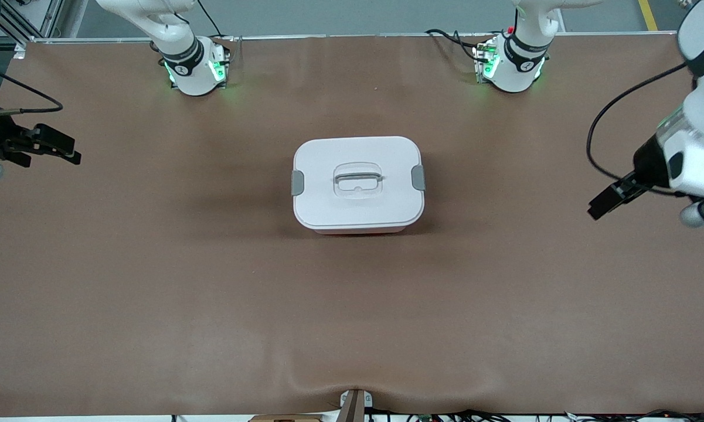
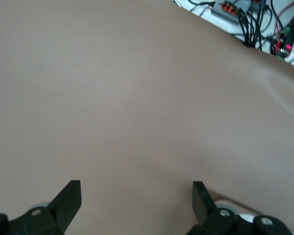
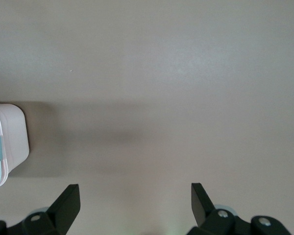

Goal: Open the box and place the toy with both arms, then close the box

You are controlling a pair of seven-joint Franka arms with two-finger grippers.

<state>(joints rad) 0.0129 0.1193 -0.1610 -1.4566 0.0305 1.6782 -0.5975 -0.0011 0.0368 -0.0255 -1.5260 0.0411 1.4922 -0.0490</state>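
The white box (image 1: 357, 183) stands in the middle of the brown table with its lid on, its grey handle (image 1: 358, 176) lying flat and a grey clip (image 1: 298, 182) on each short side. One corner of the box (image 3: 10, 142) shows in the right wrist view. The toy is out of view. My right gripper (image 1: 75, 151) hovers open over the right arm's end of the table, well apart from the box, and holds nothing (image 3: 135, 191). My left gripper (image 1: 599, 208) hovers open over the left arm's end, also with nothing in it (image 2: 136, 188).
Both arm bases (image 1: 194, 70) (image 1: 510, 67) glow green along the table's edge farthest from the front camera. Cables and electronics (image 2: 250, 19) lie past the table edge nearest the front camera, where a small bracket (image 1: 354, 403) sits. Brown tabletop (image 1: 211, 281) surrounds the box.
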